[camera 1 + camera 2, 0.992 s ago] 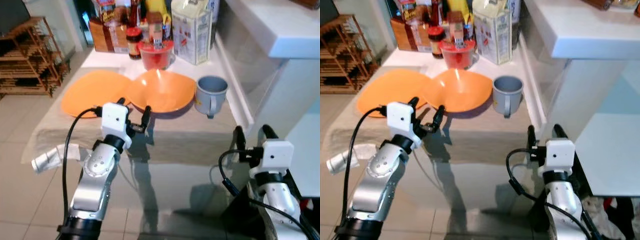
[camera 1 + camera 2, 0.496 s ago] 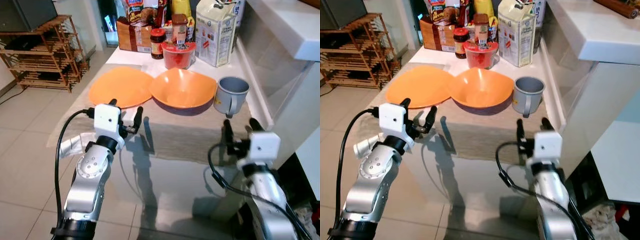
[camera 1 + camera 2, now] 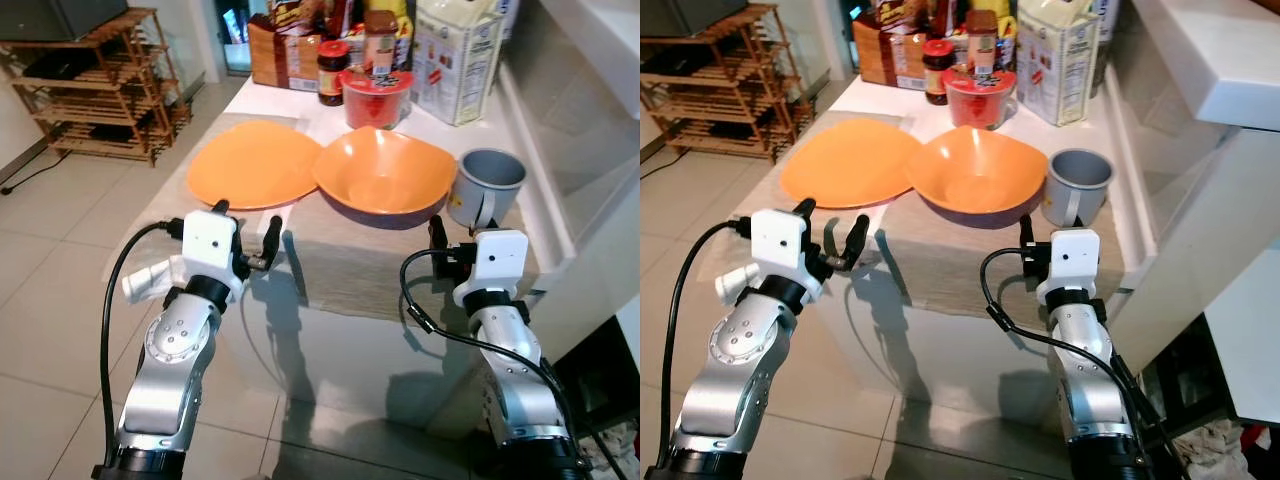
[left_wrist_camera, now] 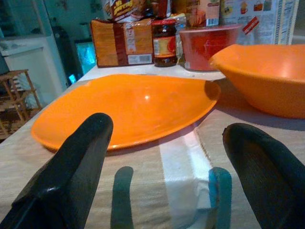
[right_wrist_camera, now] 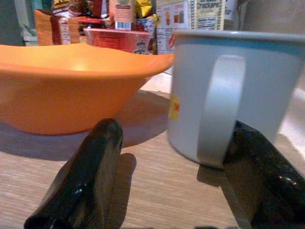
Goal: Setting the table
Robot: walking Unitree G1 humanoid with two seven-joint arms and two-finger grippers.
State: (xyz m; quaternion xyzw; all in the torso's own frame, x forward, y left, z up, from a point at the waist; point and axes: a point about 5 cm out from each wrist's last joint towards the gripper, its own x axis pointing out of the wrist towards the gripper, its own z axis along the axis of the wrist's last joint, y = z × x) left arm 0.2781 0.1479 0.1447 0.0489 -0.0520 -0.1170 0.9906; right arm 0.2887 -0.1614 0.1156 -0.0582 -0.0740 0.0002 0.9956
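Right wrist view: grey mug (image 5: 238, 95), handle facing right claw (image 5: 171, 191), fingers apart, straddling it; left claw (image 4: 162, 171) likewise apart, fronting orange plate (image 4: 128, 105).

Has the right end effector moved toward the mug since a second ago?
Yes. The right end effector has come forward over the table edge toward the grey mug, its open fingers now just short of the handle; earlier it hung back off the table.

Pale tiled floor (image 3: 60, 250) around a table (image 3: 330, 330) with a seemingly glossy top. A wooden rack (image 3: 95, 85) stands left; a white counter (image 3: 1230, 60) rises right.
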